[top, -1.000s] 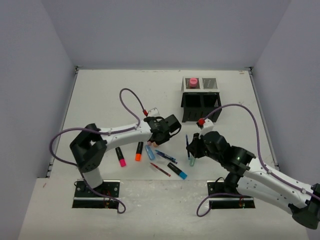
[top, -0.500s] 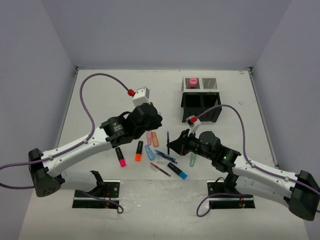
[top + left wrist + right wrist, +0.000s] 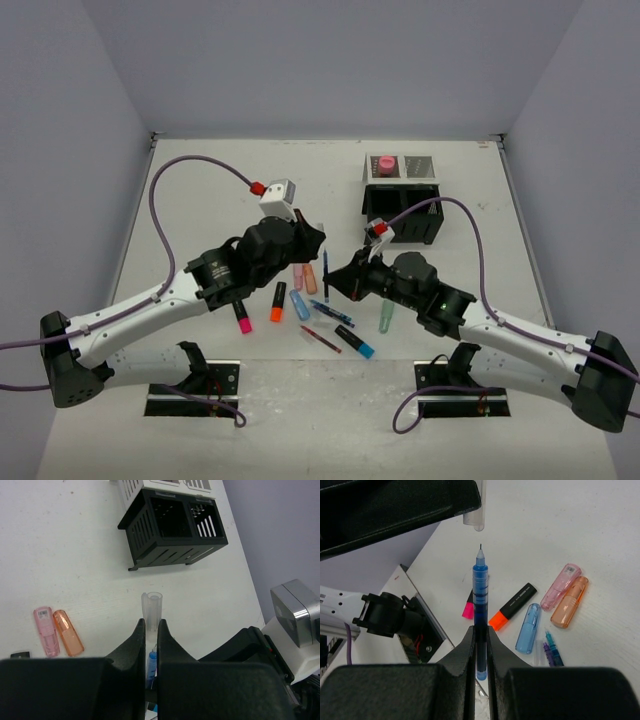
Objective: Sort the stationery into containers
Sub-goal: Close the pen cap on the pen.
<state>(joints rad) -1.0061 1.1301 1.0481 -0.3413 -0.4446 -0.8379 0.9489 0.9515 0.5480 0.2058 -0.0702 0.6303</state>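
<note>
Both arms are closing on the middle since the earlier frame. The left arm (image 3: 150, 300) is lifting off the pile, and the right arm (image 3: 500, 325) is swinging the pen (image 3: 480, 587) over from beside the mint highlighter (image 3: 386, 318). Left jaws are pinching a clear cap (image 3: 152, 606); right jaws are clamping the blue pen low on its barrel, bare tip out.

Key relation: cap and pen are sitting nearly on one line above the bench (image 3: 200, 180), the cap's free end facing the tip across a small gap, not touching. In the right wrist view the cap is sitting slightly left of the pen's axis, so capping is looking like a small sideways trim first, then a push along that axis. Both arms are equally near.

Nothing is standing between cap and tip. Loose highlighters — orange (image 3: 512, 606), blue (image 3: 528, 628), pink (image 3: 560, 586), peach (image 3: 570, 601) — are lying on the bench below, clear of the move. The organizer (image 3: 382, 218) is standing well apart at the back right, nearer the right arm, with a pink glue stick (image 3: 385, 163) already sitting in a rear compartment.
</note>
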